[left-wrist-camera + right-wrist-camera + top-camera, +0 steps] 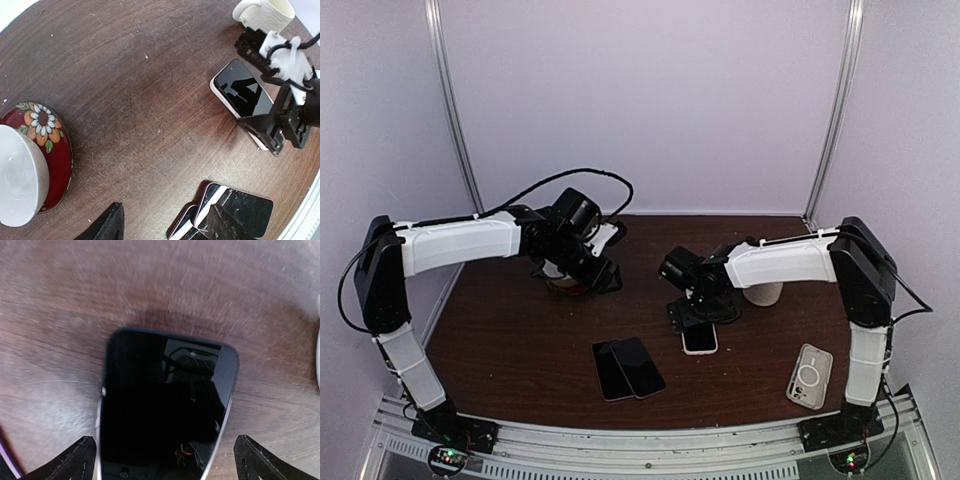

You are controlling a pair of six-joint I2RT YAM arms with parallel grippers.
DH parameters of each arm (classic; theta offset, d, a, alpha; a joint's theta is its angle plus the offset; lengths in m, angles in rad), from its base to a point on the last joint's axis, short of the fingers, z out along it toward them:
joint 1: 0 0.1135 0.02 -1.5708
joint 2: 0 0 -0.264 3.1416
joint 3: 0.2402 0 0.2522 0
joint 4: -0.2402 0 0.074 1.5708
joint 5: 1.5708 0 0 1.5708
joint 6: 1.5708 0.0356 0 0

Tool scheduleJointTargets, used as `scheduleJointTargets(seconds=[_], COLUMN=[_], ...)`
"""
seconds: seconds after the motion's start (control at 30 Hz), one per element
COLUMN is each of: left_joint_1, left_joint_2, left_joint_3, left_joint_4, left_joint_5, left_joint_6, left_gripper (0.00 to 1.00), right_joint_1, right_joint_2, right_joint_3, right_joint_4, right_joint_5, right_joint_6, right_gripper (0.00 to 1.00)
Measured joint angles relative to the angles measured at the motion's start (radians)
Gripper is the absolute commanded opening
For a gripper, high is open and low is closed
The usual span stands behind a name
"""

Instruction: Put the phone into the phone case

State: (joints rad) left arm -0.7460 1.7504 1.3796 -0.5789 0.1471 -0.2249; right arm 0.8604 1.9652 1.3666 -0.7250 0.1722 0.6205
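Phone case (810,376): clear, flat on table (520,340), near right, well apart from every phone.
Spare phones (628,368): two, dark, side by side, near centre.
Phone (700,338): face up, flat on the wood, right of centre, outside the case, just beneath right gripper.
Right gripper (700,315): jaws spread wide, one finger either side of phone, neither touching; nothing held.
Mug (763,293): white, just right of right gripper, slightly farther.
Left gripper (166,220): far, left of centre; fingers parted, nothing between.
Bowl (17,180): white, on red flowered plate (50,145), beside left gripper.
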Motion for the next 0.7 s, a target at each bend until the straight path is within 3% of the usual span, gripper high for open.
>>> scheduleJointTargets(seconds=[0.23,0.4,0.53,0.7], left_joint_1=[0.000,0.000,0.000,0.000], left_joint_2=[-0.002,-0.002,-0.002,-0.002], left_joint_3=[0.000,0.000,0.000,0.000], left_joint_4=[0.001,0.001,0.001,0.001], left_joint_5=[-0.005,-0.006,-0.006,-0.006], left_joint_6=[0.010,0.011,0.011,0.011], left_gripper=[0.61,0.61,0.61,0.61], right_joint_1=[0.000,-0.001,-0.002,-0.002], right_joint_2=[0.027,0.004,-0.013,-0.014], right_joint_3=[-0.005,-0.053,-0.081,-0.081], right_joint_4=[0.007,0.056,0.089,0.090], right_joint_5=[-0.029,-0.078,-0.097,-0.098], right_joint_6=[0.018,0.035,0.042,0.036], right_gripper=[0.97,0.79,0.73,0.54])
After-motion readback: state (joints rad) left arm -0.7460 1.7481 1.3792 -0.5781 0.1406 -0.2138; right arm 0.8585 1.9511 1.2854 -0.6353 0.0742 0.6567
